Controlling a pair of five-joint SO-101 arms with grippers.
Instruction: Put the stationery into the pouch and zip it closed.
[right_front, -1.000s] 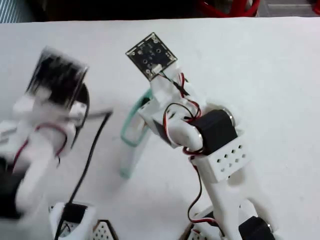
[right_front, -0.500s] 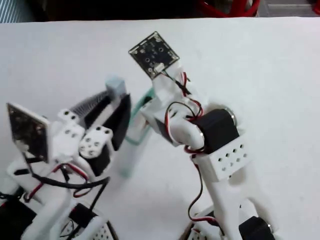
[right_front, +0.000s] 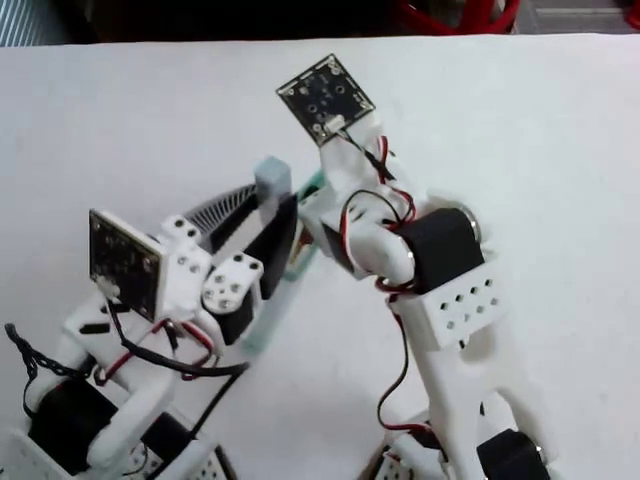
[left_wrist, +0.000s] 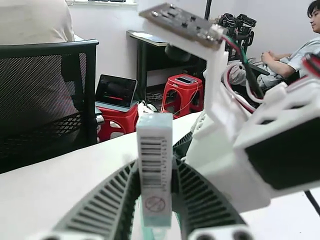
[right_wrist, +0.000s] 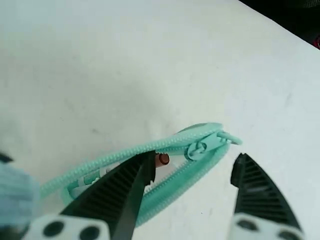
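While the left arm sits low at the left side of the white table (right_front: 540, 130), the left gripper (left_wrist: 155, 169) is clenched on a small pale blue box (left_wrist: 154, 150) with a barcode on its side. The box stands upright between the ribbed fingers (left_wrist: 107, 197), and its top rises clear of them. From the high view, the box hangs above the far part of the teal pouch (right_wrist: 172, 187), close against the right arm's wrist.

The pouch lies flat on the table between the two arms. Its zip rows are parted, and the zip slider (right_wrist: 199, 148) sits at the end nearest the right arm. A small reddish item (right_wrist: 162, 159) shows inside the mouth.

Further right, the right gripper (right_wrist: 195, 162) is released, jaws spread wide over the slider end of the pouch. One finger is over the open mouth and the other over bare table beyond the slider. Whether either finger touches the pouch cannot be told.
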